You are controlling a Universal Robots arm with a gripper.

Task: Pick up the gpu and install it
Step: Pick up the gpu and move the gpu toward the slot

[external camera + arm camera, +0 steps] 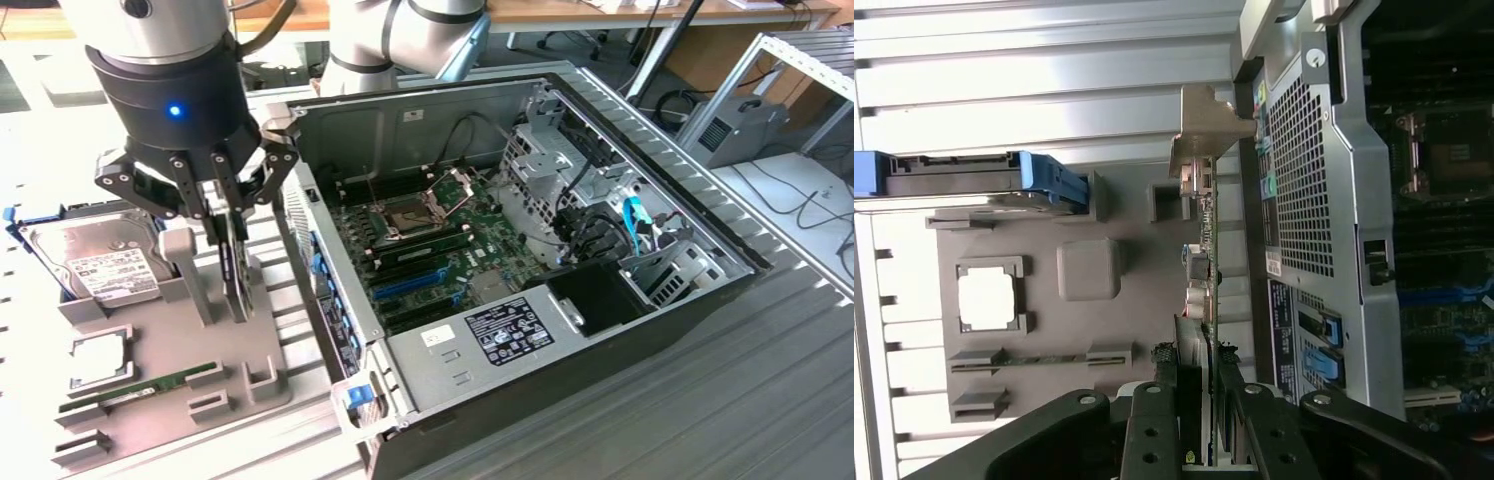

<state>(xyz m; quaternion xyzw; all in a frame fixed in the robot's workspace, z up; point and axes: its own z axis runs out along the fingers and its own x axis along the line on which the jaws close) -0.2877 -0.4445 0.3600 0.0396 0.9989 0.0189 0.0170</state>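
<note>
The gpu [238, 272] is a thin dark card standing on edge in the grey fixture [167, 335] at the exterior view's left. My gripper [230, 228] comes down on it from above, and its two fingers press the card's top edge from both sides. In the wrist view the gpu [1205, 265] runs edge-on away from my gripper [1204, 405]. Its silver end bracket [1206, 125] is at the far end, close to the case's perforated rear panel [1304, 190]. I cannot tell whether the card's lower edge still rests in the fixture.
The open computer case [694, 240] lies beside the fixture with its motherboard [427, 250] exposed. The fixture also holds a silver hard drive [94, 268], a square processor chip [102, 358] and a green RAM stick [140, 385]. A grey post [180, 270] stands close to the card.
</note>
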